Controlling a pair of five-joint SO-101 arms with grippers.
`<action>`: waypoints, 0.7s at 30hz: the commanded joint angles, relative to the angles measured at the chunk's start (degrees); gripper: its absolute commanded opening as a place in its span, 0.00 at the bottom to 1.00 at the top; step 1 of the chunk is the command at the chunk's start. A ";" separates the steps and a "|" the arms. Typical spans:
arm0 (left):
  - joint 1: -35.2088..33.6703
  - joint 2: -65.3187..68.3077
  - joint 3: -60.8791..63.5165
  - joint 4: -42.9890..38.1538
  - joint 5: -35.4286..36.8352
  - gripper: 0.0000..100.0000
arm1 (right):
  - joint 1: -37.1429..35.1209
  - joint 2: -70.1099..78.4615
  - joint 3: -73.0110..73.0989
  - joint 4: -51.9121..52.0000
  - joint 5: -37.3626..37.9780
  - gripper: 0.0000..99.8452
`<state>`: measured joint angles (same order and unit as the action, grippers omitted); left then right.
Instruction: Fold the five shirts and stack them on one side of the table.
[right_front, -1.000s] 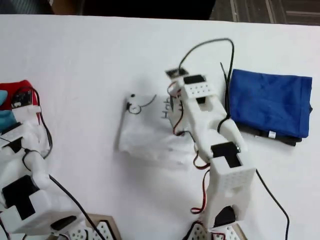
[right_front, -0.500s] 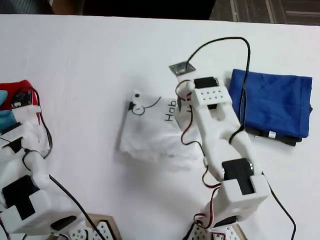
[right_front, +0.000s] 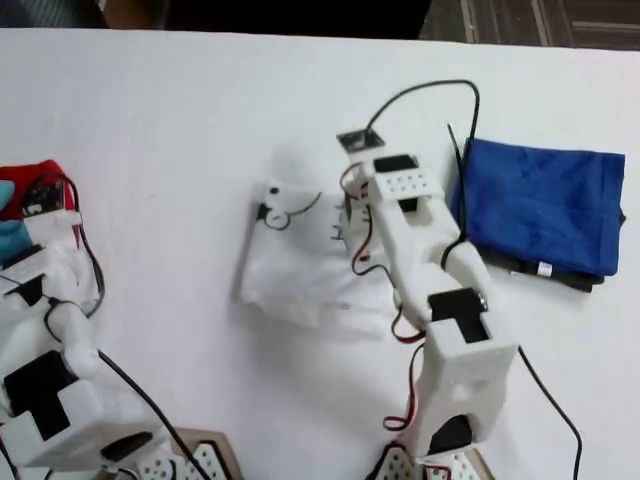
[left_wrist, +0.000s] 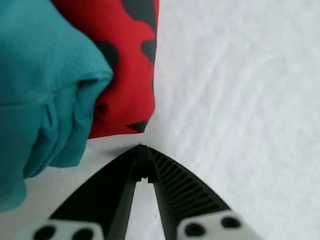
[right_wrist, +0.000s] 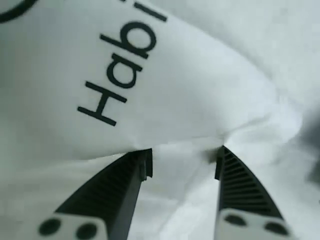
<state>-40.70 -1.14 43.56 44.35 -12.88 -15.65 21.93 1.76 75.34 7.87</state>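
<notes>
Right arm (right_front: 410, 215) swings back over the white shirt (right_front: 300, 280) mid-frame, jaws parted astride a ridge, holding nothing. Pinch deep before lifting; left jaws closed, empty.

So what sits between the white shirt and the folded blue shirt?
In the high view the right arm lies across that stretch, beside the blue shirt, its gripper open on the white shirt.
</notes>
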 joint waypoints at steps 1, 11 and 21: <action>-0.44 -1.14 0.04 -0.53 0.62 0.03 | 0.66 -0.22 -8.88 4.26 0.26 0.22; -0.44 -1.14 0.04 -0.53 0.62 0.03 | 3.47 0.66 -13.10 13.41 0.26 0.32; -0.44 -1.14 0.04 -0.53 0.62 0.03 | 0.31 6.02 -8.53 10.15 0.26 0.35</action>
<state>-40.70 -1.14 43.56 44.35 -12.88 -14.07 27.38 -6.68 86.07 7.87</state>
